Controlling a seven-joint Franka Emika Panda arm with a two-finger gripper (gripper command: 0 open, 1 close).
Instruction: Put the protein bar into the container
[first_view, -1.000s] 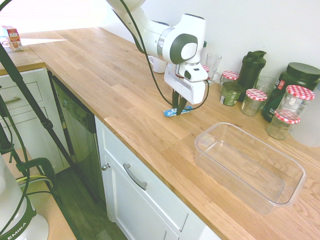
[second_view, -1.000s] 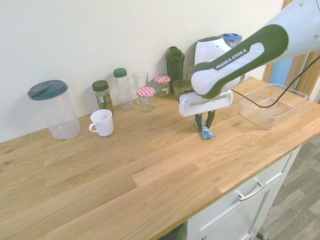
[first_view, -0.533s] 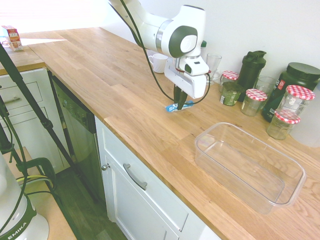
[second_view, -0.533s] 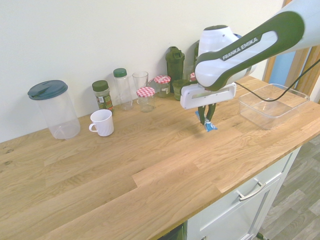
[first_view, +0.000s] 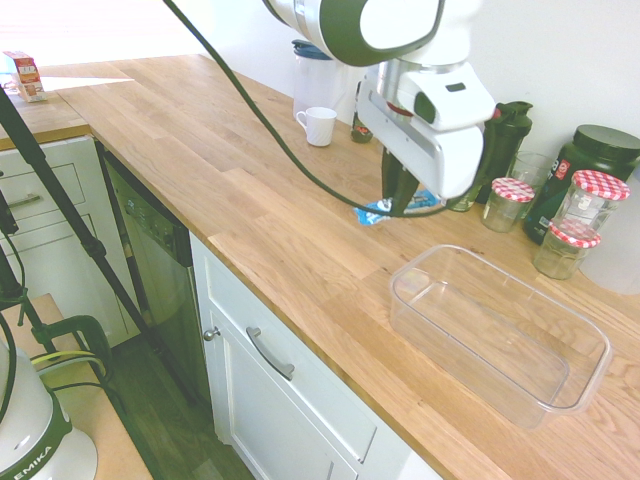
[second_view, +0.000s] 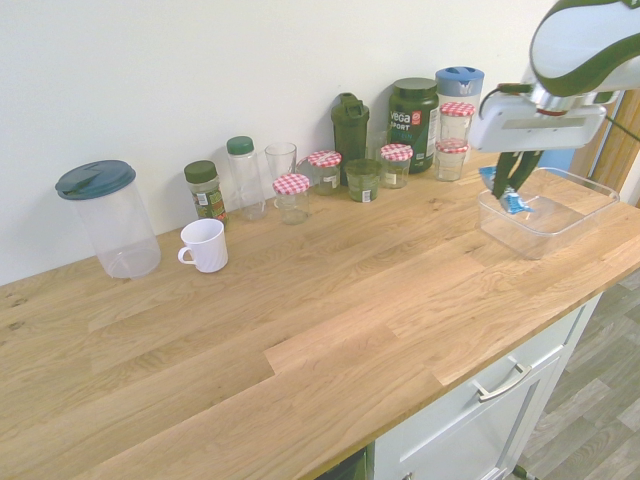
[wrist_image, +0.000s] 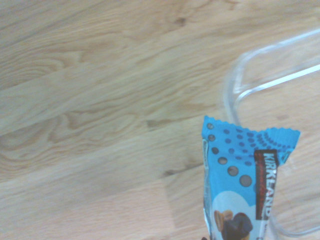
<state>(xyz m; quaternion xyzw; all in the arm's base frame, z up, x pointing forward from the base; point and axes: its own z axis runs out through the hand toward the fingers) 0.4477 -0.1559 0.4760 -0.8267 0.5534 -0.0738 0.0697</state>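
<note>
My gripper (first_view: 400, 207) is shut on the protein bar (first_view: 378, 213), a slim bar in a shiny blue wrapper, and holds it up in the air above the worktop. The second exterior view places the gripper (second_view: 512, 193) and the protein bar (second_view: 513, 203) over the near-left corner of the container (second_view: 575, 215), a large clear rectangular tub. In the first exterior view that container (first_view: 560, 395) lies to the right of the gripper. Close up, the wrist view shows the protein bar (wrist_image: 245, 185) over a rounded corner of the container (wrist_image: 235, 85).
Jars with red-checked lids (first_view: 512, 200), dark shaker bottles (first_view: 503, 130), a glass and a green tub (first_view: 590, 160) line the wall behind the container. A white mug (second_view: 205, 244) and a clear lidded canister (second_view: 108, 217) stand further along the wooden counter (second_view: 300, 330).
The gripper rose from the worktop with the protein bar and carried it sideways towards the container, reaching its corner.
</note>
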